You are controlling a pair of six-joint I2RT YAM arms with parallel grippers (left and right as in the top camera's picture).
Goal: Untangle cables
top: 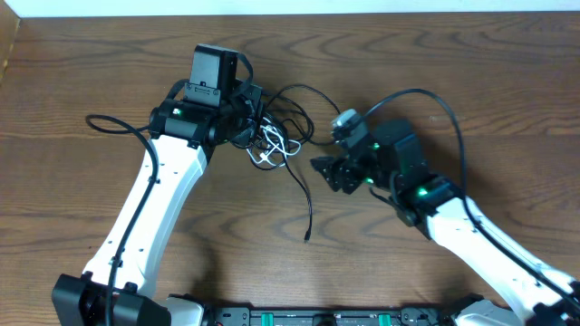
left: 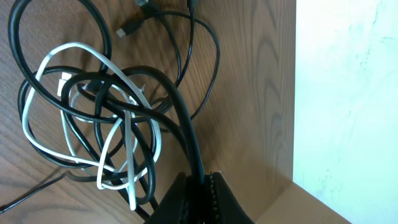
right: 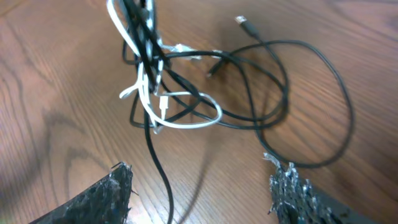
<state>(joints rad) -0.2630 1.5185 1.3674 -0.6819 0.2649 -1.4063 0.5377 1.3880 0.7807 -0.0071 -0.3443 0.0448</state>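
Observation:
A thin black cable and a white cable hang knotted together from my left gripper above the wooden table, between the two arms. My left gripper is at the knot's left edge. In the left wrist view it is shut on a strand of the black cable, with loops of the white cable just beyond. My right gripper stands open to the right of the tangle. In its own view it holds nothing. One loose black strand hangs between its fingers, and the white cable lies ahead.
Each arm's own thicker black wire loops over the table, one at the left and one at the right. The table's far edge lies close behind the left gripper. The black cable's free end points toward the front.

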